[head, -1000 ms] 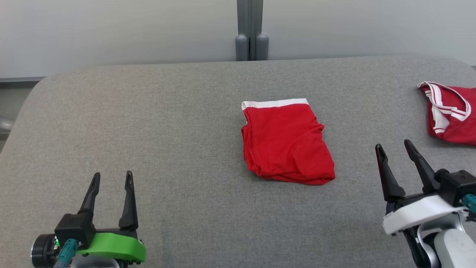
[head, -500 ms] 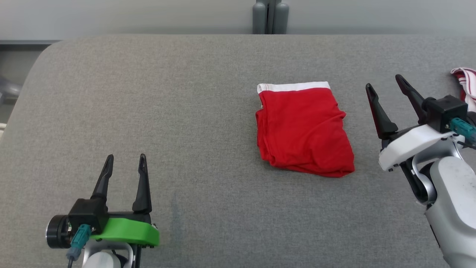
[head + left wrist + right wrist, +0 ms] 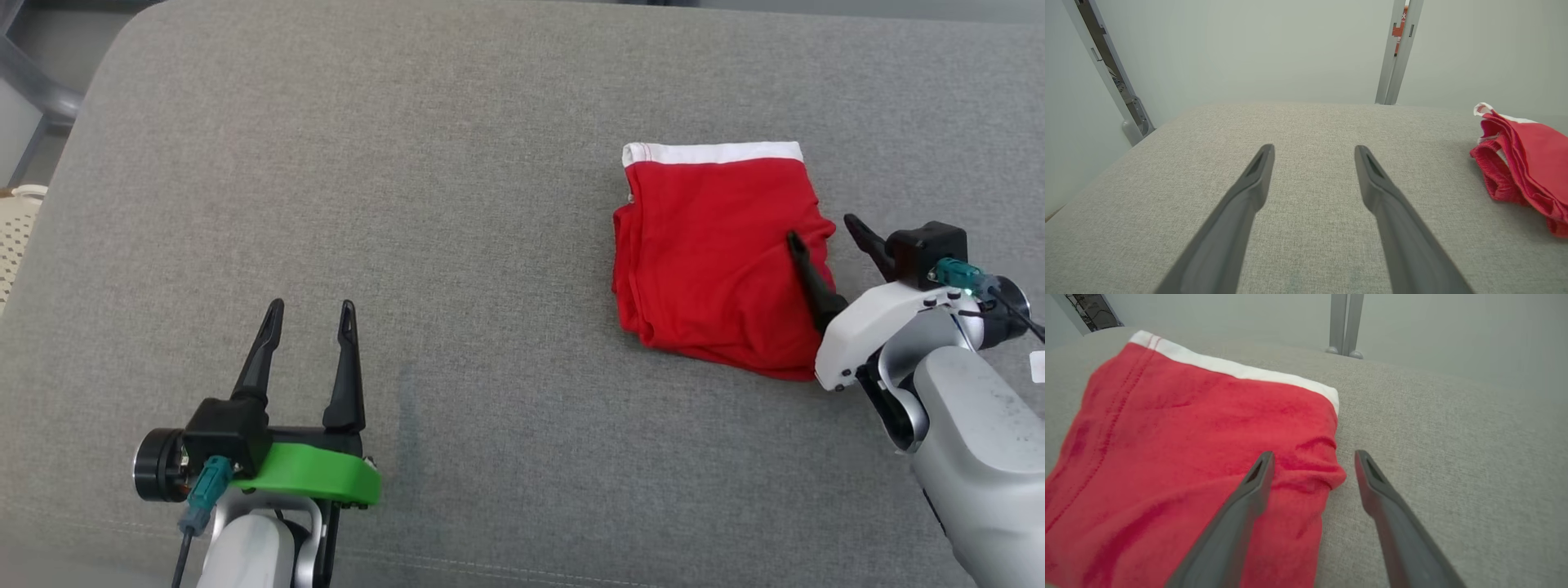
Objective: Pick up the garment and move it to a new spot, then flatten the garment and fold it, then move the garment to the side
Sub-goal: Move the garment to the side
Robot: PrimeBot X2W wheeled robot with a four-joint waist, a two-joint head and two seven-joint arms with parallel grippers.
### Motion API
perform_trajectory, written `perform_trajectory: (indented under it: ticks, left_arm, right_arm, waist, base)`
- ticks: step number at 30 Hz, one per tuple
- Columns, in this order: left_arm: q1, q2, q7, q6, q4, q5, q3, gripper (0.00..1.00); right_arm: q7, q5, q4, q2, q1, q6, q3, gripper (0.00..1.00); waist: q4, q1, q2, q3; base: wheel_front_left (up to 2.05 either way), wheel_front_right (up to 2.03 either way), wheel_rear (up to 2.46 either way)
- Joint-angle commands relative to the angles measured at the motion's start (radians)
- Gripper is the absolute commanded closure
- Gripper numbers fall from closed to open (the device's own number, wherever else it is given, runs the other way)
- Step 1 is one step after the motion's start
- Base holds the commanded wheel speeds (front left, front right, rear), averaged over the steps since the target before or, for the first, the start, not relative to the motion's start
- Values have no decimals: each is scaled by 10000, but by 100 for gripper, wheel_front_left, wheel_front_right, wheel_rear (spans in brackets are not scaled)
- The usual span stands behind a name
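A folded red garment (image 3: 710,245) with a white band along its far edge lies on the grey padded table (image 3: 457,204), right of centre. My right gripper (image 3: 823,226) is open and straddles the garment's right edge, one finger over the red cloth and the other over bare table. In the right wrist view that gripper (image 3: 1314,459) has the garment's (image 3: 1188,433) bulging right edge between its fingertips, with nothing gripped. My left gripper (image 3: 312,309) stands open over bare table at the lower left. In the left wrist view that gripper (image 3: 1314,149) is open, and the garment (image 3: 1531,159) lies at the far right.
Beyond the table's far edge a grey post (image 3: 1345,322) stands against a pale wall. A slanted grey frame bar (image 3: 1110,69) rises past the table's left side. At the far left edge, off the table, sits a cream perforated object (image 3: 15,237).
The head camera has tilted down and swung left, shifting the whole picture. My right gripper has reached forward and left to the garment's right edge. The left gripper holds its place.
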Motion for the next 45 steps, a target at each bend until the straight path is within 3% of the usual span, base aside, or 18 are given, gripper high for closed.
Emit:
perform_trajectory:
  ticks: [1,7,8,10,22,33,45]
  left_arm:
    - [-200,-33,-83,38,39,-50,-16,0]
    - [-292,-62,-72,92,-13,-41,-62,0]
    - [-291,-70,-73,101,-29,-42,-58,0]
    - [-286,-83,-74,122,-47,-38,-51,0]
    - [-320,-116,-67,173,-267,80,52,0]
    - [-770,-87,-68,132,-512,465,112,0]
    - [-1646,192,-66,134,-800,1034,-114,0]
  right_arm:
    - [-123,99,255,52,-122,-13,90,0]
    - [-332,410,1442,302,-136,-13,402,0]
    - [-323,529,1594,370,-75,-11,497,29]
    - [-390,706,1730,475,-81,-8,686,100]
    - [-607,987,1624,-436,-1497,-19,1985,100]
    - [-194,1403,409,-2758,-3130,-19,3535,100]
    - [79,2564,-290,-5443,-4558,-19,3981,100]
  waist:
    - [145,0,0,184]
    - [144,0,0,272]
    - [122,0,0,284]
    - [70,0,0,309]
    - [-636,0,0,573]
    - [-2265,0,0,1502]
    - [-3915,0,0,2762]
  base:
    - [0,0,0]
    - [0,0,0]
    - [0,0,0]
    - [0,0,0]
    - [0,0,0]
    - [0,0,0]
    - [0,0,0]
